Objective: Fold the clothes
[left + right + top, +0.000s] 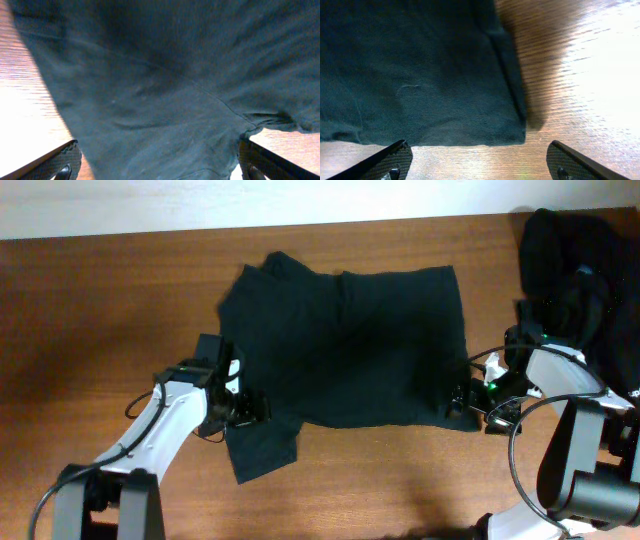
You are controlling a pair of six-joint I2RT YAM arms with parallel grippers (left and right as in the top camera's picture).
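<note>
A black T-shirt (345,345) is lying spread flat in the middle of a wooden bench (100,300). A heap of other black clothes (570,250) is sitting at the far right corner. The left pincer (245,408) is hovering wide open over the shirt's sleeve seam, holding nothing. The right pincer (468,395) is hanging over the near hem corner, jaws wide, gripping nothing. The first fold seems to be starting. Next, each pincer would need to lower and pinch its edge.

I see a T-shirt (350,345) of soft, matt black cloth with stitched hems, and a table (100,300) of smooth, fine-grained reddish-brown wood, glossy under bright glare.
</note>
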